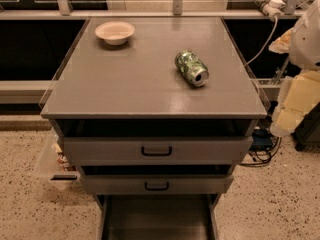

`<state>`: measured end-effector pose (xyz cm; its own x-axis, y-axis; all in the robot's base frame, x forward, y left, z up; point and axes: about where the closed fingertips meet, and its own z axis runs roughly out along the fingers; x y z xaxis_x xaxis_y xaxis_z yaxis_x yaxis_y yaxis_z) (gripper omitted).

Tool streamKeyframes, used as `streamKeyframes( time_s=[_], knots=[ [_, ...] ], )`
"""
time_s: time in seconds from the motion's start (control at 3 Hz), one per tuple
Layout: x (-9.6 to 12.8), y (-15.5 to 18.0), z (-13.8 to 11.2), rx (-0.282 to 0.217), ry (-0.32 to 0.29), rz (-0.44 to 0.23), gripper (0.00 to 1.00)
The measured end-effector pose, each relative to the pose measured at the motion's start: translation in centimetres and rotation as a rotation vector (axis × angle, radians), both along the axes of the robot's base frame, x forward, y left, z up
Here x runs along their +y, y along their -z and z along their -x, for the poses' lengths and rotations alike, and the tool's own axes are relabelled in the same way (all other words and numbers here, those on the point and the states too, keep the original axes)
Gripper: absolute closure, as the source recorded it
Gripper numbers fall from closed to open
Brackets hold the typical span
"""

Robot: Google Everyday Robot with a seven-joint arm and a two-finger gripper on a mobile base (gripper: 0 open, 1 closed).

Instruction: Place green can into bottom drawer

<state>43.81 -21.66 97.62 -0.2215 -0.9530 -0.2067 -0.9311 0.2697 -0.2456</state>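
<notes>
Partly cropped at right, hand point(298, 101), grip unclear, green can point(191, 68) lying on cabinet top point(125, 81), bottom drawer point(157, 220) cut off below.

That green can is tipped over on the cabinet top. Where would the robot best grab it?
Around the middle of the green can, coming from above. It lies on its side, silver end toward the front right, so its round body can be straddled across the long axis. The hand hangs to the right of the cabinet.
</notes>
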Motion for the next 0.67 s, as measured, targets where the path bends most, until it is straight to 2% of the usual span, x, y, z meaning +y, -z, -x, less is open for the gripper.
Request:
streamKeyframes(
  time_s=[0.33, 0.67],
  knots=[
    [0.0, 0.0, 0.0, 0.0, 0.0, 0.0, 0.0],
    [0.4, 0.6, -1.2, 0.011, 0.0, 0.016, 0.0]
  ],
)
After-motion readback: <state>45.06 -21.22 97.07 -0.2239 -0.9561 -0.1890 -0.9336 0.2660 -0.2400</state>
